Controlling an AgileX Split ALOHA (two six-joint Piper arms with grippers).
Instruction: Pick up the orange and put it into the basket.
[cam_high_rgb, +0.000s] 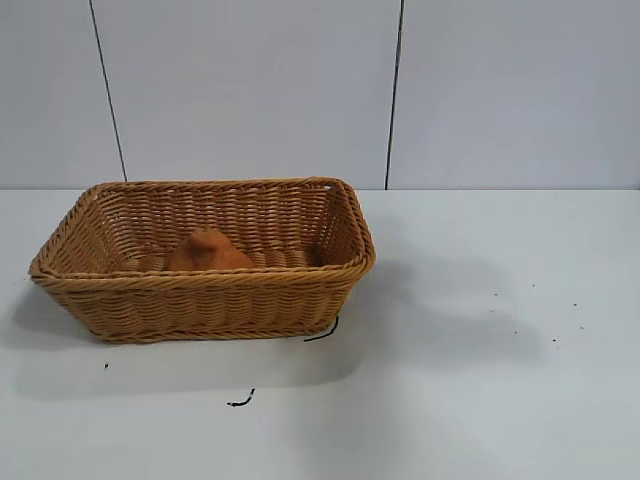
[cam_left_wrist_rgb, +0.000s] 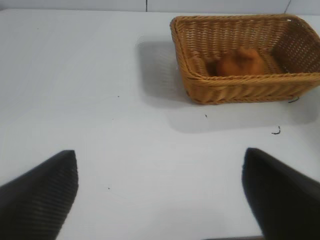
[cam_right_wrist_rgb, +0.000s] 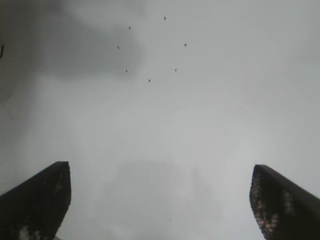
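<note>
The dull-orange orange (cam_high_rgb: 207, 251) lies inside the tan wicker basket (cam_high_rgb: 200, 300), near its front wall, on the left half of the white table. The left wrist view shows the same orange (cam_left_wrist_rgb: 241, 62) in the basket (cam_left_wrist_rgb: 235, 89) from a distance. My left gripper (cam_left_wrist_rgb: 160, 167) is open and empty, well away from the basket over bare table. My right gripper (cam_right_wrist_rgb: 161, 182) is open and empty over bare table. Neither gripper shows in the exterior view.
A small black curl (cam_high_rgb: 240, 401) lies on the table in front of the basket, and another black piece (cam_high_rgb: 322, 331) sits at the basket's front right corner. Tiny dark specks (cam_high_rgb: 533, 320) dot the table's right side. A panelled wall stands behind.
</note>
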